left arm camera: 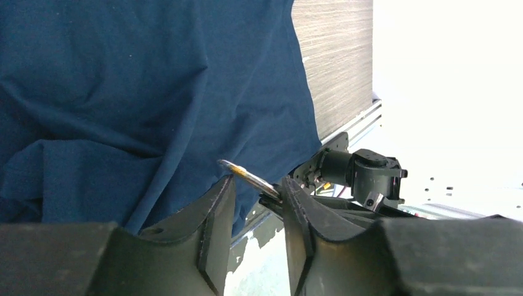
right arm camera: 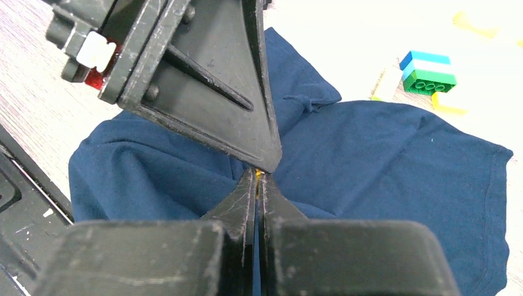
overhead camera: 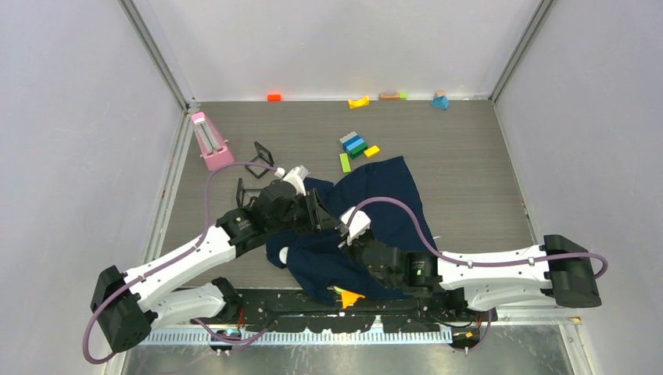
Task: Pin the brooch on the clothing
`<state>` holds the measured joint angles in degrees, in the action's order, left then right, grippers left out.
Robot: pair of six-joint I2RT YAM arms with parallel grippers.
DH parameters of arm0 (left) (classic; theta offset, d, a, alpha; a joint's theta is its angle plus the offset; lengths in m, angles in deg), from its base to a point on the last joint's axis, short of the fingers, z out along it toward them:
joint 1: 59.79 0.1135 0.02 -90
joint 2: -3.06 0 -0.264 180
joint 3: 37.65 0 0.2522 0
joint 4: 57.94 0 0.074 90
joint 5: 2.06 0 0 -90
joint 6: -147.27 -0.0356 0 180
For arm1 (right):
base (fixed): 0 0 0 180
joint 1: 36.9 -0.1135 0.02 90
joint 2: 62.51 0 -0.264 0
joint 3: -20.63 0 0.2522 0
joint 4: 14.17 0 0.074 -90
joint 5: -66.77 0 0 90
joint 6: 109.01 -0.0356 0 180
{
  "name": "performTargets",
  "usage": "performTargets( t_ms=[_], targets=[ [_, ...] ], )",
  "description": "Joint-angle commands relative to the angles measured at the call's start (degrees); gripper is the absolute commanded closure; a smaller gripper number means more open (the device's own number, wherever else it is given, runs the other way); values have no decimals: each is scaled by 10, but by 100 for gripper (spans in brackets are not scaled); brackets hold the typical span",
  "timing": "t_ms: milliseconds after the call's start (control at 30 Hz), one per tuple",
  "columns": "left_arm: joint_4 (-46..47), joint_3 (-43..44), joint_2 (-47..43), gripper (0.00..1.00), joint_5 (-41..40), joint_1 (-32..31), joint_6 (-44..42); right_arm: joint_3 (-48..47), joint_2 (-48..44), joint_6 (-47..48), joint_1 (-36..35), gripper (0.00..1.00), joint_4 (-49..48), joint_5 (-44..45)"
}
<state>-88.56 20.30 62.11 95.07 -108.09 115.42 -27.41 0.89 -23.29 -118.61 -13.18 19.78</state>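
Where two tools (left arm camera: 258,188) (right arm camera: 257,180) meet, one brooch (left arm camera: 245,174) sits.

two arms, the left arm (overhead camera: 184,256) and the right arm (overhead camera: 500,273), and two grippers, the left gripper (left arm camera: 259,185) and the right gripper (right arm camera: 259,174). one navy t-shirt (overhead camera: 383,195). one brooch (left arm camera: 245,175). one pink stand (overhead camera: 209,142). two black frames, the far frame (overhead camera: 263,155) and the near frame (overhead camera: 245,190). four blocks at the back: one orange block (overhead camera: 274,97), one yellow block (overhead camera: 358,102), one brown block (overhead camera: 388,95), one blue block (overhead camera: 440,101). beside the t-shirt, one stack of bricks (overhead camera: 353,144), one small yellow piece (overhead camera: 372,151) and one green bar (overhead camera: 345,162). one yellow wedge (overhead camera: 349,298) in front.
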Motion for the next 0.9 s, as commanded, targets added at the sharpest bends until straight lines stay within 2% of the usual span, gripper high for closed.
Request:
performTargets(
  t_ms=[0,133,233,300,333,367,400,433,467,500,533,600,767,800,867],
  targets=[
    [46,-5,7,69,18,2,3,-33,7,10,-11,99,-37,17],
    [59,-10,15,80,26,2,5,-36,20,17,-16,99,-31,23],
    [75,-20,17,96,29,2,11,-40,25,18,-23,99,-22,33],
    [87,-28,14,100,28,3,14,-44,23,13,-28,93,-12,41],
    [95,-33,10,100,27,6,15,-43,19,10,-30,83,-3,42],
    [105,-39,4,100,28,10,14,-43,15,1,-30,77,0,45],
    [115,-46,-3,100,29,17,11,-39,5,-5,-30,61,8,46],
    [127,-55,-12,100,33,27,5,-38,-1,-20,-30,55,15,51],
    [136,-63,-22,100,44,40,-5,-38,-15,-28,-29,44,35,54],
    [145,-73,-34,100,57,56,-17,-38,-23,-48,-22,36,47,54],
    [152,-79,-43,100,75,71,-31,-40,-43,-60,-16,33,80,48],
    [164,-84,-59,100,126,102,-67,-41,-78,-120,23,30,131,-7],
    [157,-57,-68,100,313,155,-153,-28,-156,-202,206,29,191,-304],
    [147,-50,-68,100,341,161,-166,-26,-172,-217,228,29,192,-339],
    [133,-37,-68,100,392,170,-188,-23,-187,-236,283,29,192,-477]
  ],
)
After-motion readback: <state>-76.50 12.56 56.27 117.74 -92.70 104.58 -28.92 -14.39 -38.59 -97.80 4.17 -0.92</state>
